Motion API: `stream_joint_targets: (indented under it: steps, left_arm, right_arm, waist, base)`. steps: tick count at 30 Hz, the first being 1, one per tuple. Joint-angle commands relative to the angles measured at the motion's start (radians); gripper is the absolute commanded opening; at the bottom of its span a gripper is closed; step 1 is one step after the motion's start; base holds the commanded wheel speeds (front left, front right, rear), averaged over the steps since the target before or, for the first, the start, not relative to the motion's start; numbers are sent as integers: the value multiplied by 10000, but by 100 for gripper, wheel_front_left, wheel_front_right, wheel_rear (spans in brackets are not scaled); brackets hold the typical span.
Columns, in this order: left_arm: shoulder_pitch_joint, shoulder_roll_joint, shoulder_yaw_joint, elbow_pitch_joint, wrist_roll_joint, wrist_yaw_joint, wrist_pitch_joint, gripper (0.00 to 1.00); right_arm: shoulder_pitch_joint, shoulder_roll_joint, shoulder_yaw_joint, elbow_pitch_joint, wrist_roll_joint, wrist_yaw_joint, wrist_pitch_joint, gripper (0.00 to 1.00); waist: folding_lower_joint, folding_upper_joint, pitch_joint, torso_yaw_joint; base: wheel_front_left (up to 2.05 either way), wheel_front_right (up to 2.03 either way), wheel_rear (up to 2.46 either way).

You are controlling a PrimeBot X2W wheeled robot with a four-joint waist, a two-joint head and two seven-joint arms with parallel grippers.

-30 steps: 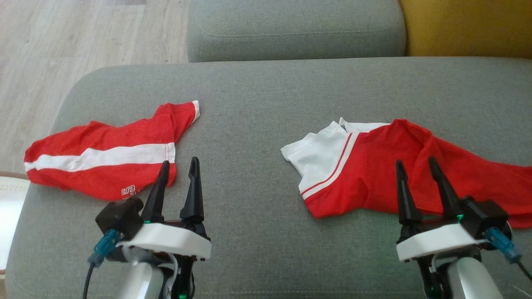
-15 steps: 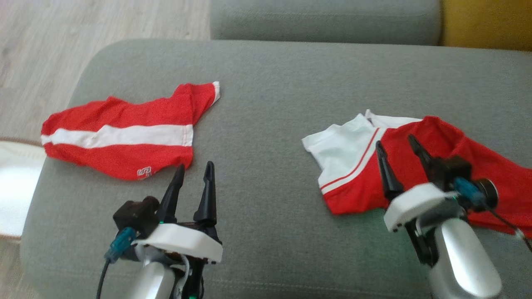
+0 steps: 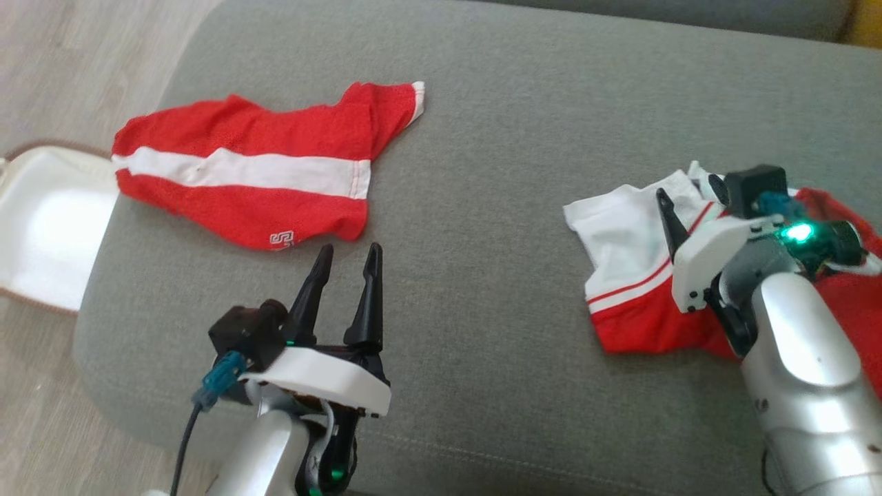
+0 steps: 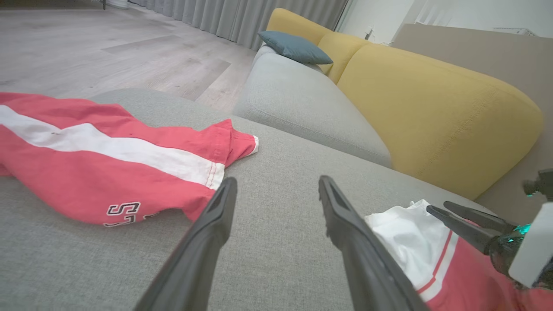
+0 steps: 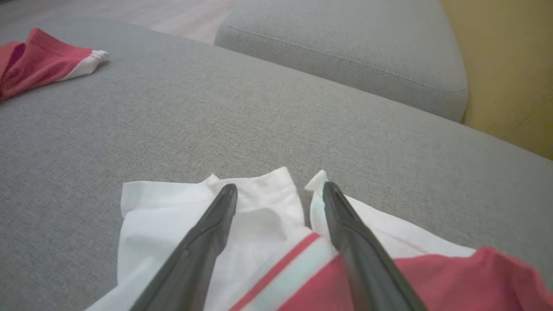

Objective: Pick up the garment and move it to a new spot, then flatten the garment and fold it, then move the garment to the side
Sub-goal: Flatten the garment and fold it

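A crumpled red shirt with white sleeves and a red stripe (image 3: 630,258) lies on the right of the grey sofa seat (image 3: 496,207). My right gripper (image 3: 688,189) hovers open over its white upper edge; in the right wrist view the right gripper (image 5: 280,188) has its fingers astride the white cloth (image 5: 164,224) with nothing between them. Red shorts with a white band (image 3: 241,165) lie at the left. My left gripper (image 3: 349,249) stands open above bare seat just near of the shorts (image 4: 86,147). The left wrist view has the left gripper (image 4: 277,181) and the shirt (image 4: 410,242).
A white tray with a brown rim (image 3: 41,220) sits on the wooden floor (image 3: 69,55) left of the seat. Behind the seat are a second grey cushion (image 5: 345,47), a yellow backrest (image 4: 432,112) and a blue pillow (image 4: 296,47).
The head camera has tilted and turned, shifting the whole picture. My right gripper has swung forward and left over the shirt's white part. The left gripper stays open in much the same place.
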Motion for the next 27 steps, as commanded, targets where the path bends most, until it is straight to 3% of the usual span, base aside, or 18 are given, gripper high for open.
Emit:
stream_joint_targets:
  steps: [1, 6, 7, 8, 9, 17, 27]
  left_arm:
    - [-421, 26, 271, -326, -41, 29, -78, 100]
    - [-518, 26, 259, -315, -65, 59, -78, 100]
    - [-536, 26, 260, -313, -66, 66, -78, 100]
    - [-554, 26, 259, -311, -64, 71, -78, 100]
    - [-574, 26, 260, -307, -61, 75, -78, 100]
    - [-710, 26, 274, -290, -26, 88, -78, 100]
    - [-766, 26, 270, -312, -84, 84, -78, 100]
  right_arm:
    - [-454, -121, 425, -82, 145, 75, 130, 100]
    - [-852, -512, 1237, 521, 786, 75, 590, 100]
    - [-910, -544, 1311, 606, 968, 75, 665, 87]
    - [-962, -551, 1389, 660, 1173, 75, 707, 10]
    - [-1012, -545, 1468, 703, 1408, 75, 755, 0]
    - [-1471, -783, 2033, 636, 2621, 75, 817, 0]
    - [-2132, -927, 1722, 332, 2828, 75, -630, 0]
  waist:
    - [0, 0, 159, 154]
    - [0, 0, 257, 189]
    - [0, 0, 269, 177]
    - [0, 0, 280, 163]
    - [0, 0, 288, 148]
    - [0, 0, 323, -25]
    - [0, 0, 269, -11]
  base:
    - [0, 0, 0]
    - [0, 0, 0]
    - [0, 0, 0]
    - [0, 0, 0]
    - [0, 0, 0]
    - [0, 0, 0]
    - [0, 0, 0]
